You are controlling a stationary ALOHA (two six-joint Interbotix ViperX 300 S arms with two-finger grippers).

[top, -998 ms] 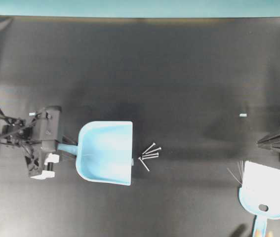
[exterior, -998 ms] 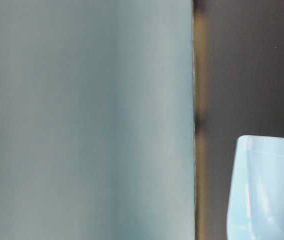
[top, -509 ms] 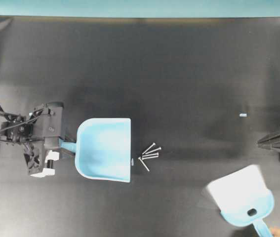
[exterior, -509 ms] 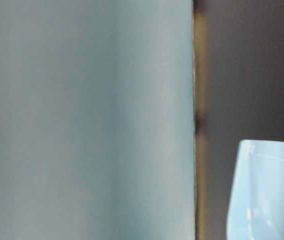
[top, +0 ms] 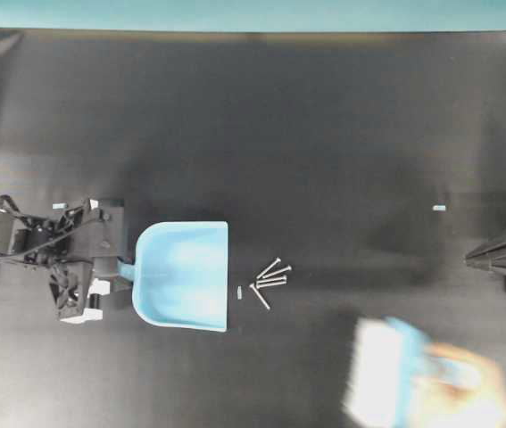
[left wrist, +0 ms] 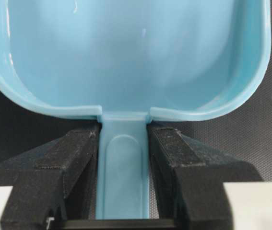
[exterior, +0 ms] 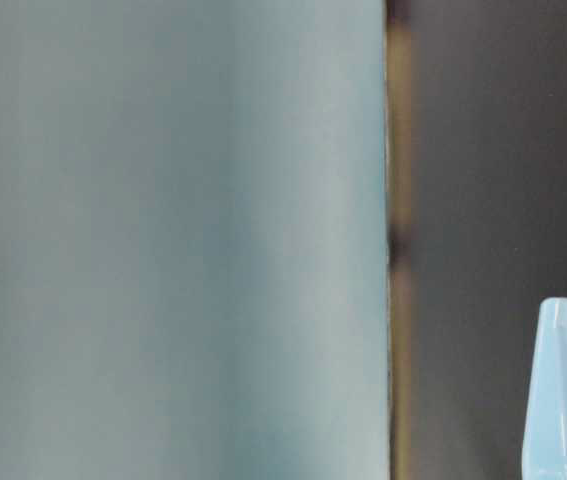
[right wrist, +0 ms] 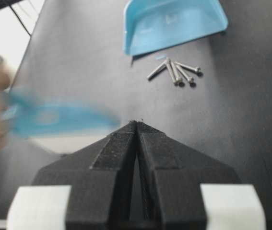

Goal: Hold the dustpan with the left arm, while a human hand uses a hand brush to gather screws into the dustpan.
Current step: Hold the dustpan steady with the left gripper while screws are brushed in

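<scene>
Black surface (top: 324,134): left end effector (left wrist: 124,143) pinching dustpan (top: 186,287) handle, right end effector (right wrist: 136,132) pressed together; screws (top: 270,281) unswept outside lip, hand brush (top: 386,370) approaching in human hand (top: 467,388)

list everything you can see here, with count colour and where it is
dustpan: 1, light blue, left of centre on the mat, open lip facing the screws
screws: about 5, silver, a loose cluster just off the dustpan's lip
hand brush: 1, light blue with white bristles, blurred, bottom right
small chips: at least 2, pale, one mid right, one by the lip
table mat: 1, black
human hand: 1, blurred, holding the brush
left gripper: shut on the dustpan handle
right gripper: shut, holding nothing
</scene>
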